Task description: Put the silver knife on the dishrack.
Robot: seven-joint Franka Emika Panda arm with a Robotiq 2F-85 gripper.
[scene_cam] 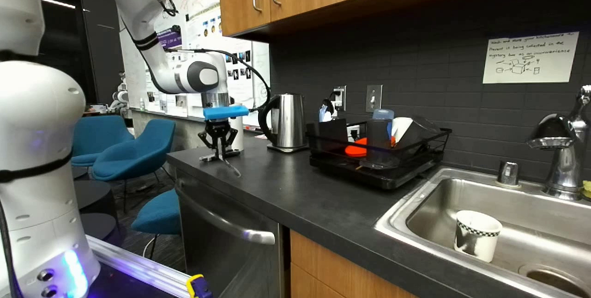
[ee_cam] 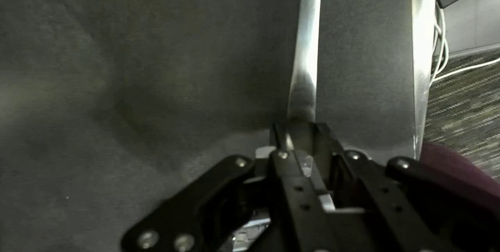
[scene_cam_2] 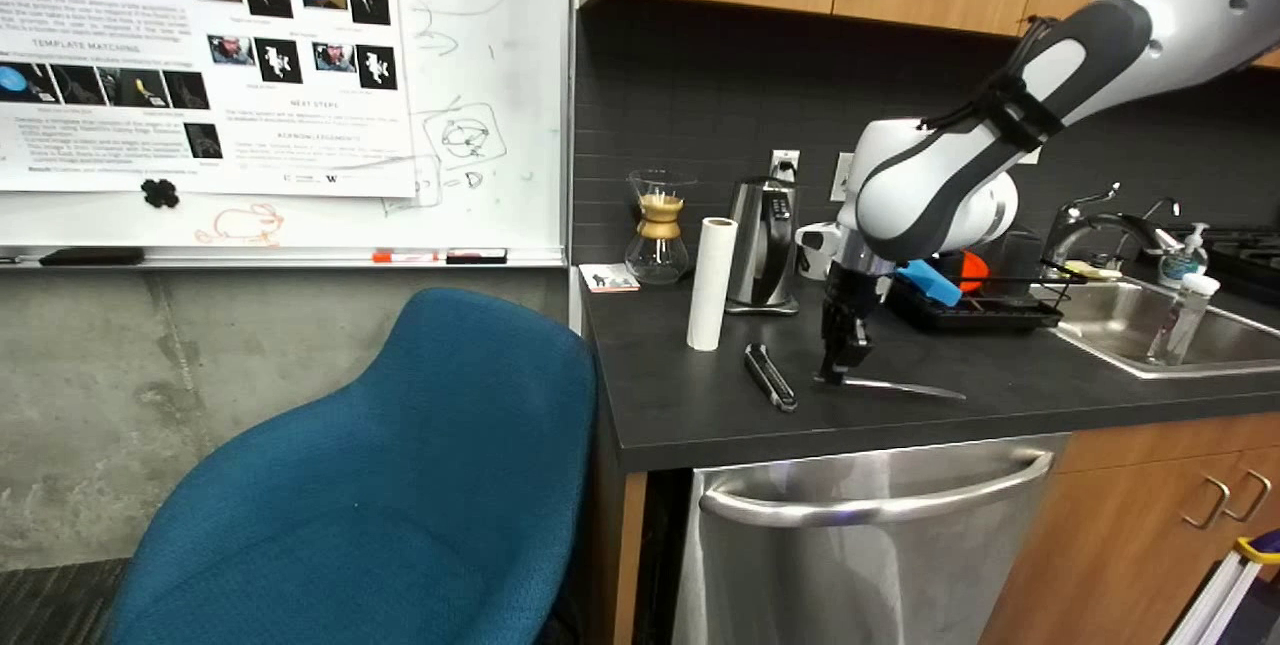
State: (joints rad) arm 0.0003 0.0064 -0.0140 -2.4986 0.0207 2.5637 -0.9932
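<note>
The silver knife [scene_cam: 232, 168] lies low at the countertop, its blade pointing toward the counter's front and sink side. It also shows in an exterior view [scene_cam_2: 908, 387] and runs up from the fingers in the wrist view [ee_cam: 308, 49]. My gripper [scene_cam: 222, 154] points down at the counter, its fingers close together on either side of the knife's handle end. In the wrist view the fingertips [ee_cam: 301, 129] close on the knife with no clear gap. Whether the knife touches the counter is hard to tell. The black wire dishrack [scene_cam: 369, 179] stands between kettle and sink, holding dishes; it also shows in an exterior view [scene_cam_2: 985, 318].
A black-and-silver box cutter [scene_cam_2: 770, 378] lies beside the gripper. A white paper roll [scene_cam_2: 711, 285], a steel kettle [scene_cam: 290, 120] and a glass coffee maker [scene_cam_2: 658, 235] stand toward the back. The sink [scene_cam: 425, 205] holds a white mug [scene_cam: 477, 235]. The counter's front edge is close.
</note>
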